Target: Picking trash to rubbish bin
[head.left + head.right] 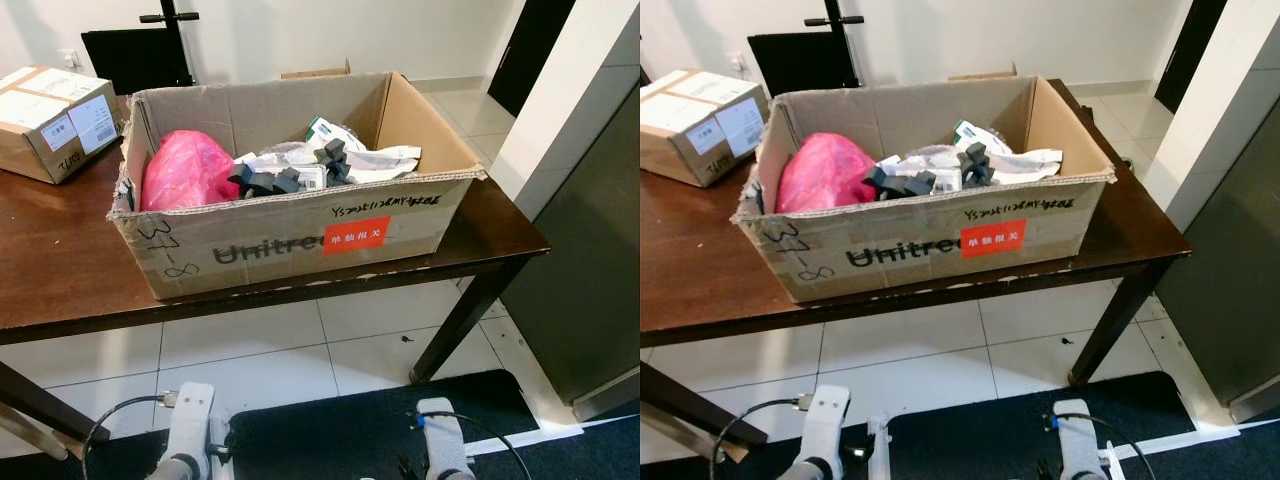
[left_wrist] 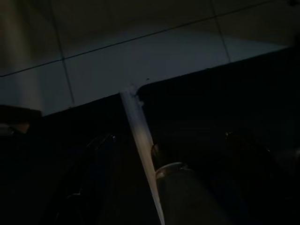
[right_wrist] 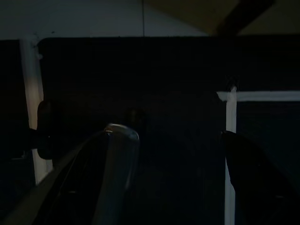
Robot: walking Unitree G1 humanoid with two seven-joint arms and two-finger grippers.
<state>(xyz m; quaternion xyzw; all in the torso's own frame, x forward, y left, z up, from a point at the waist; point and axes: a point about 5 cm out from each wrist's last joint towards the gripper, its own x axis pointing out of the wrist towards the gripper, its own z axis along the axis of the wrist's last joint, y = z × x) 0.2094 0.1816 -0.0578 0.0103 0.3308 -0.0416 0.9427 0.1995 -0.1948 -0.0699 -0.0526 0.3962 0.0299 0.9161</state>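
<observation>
An open cardboard box [image 1: 290,240] marked "Unitree" stands on a dark wooden table [image 1: 60,270]. Inside it lie a pink plastic bag [image 1: 185,170], several black foam pieces [image 1: 270,181] and crumpled white paper and wrappers [image 1: 370,160]. Both silver arms hang low in front of the table, the left arm [image 1: 190,425] and the right arm [image 1: 442,430], far below the box. The dark right wrist view shows my right gripper [image 3: 171,136] open over a black floor mat. My left gripper [image 2: 168,138] is lost in shadow above the same mat.
A smaller sealed carton [image 1: 55,120] sits at the table's back left. A tall grey panel [image 1: 590,290] stands close on the right. White tiles lie under the table, then a black mat [image 1: 370,420] edged with white tape. A dark doorway [image 1: 530,50] is far right.
</observation>
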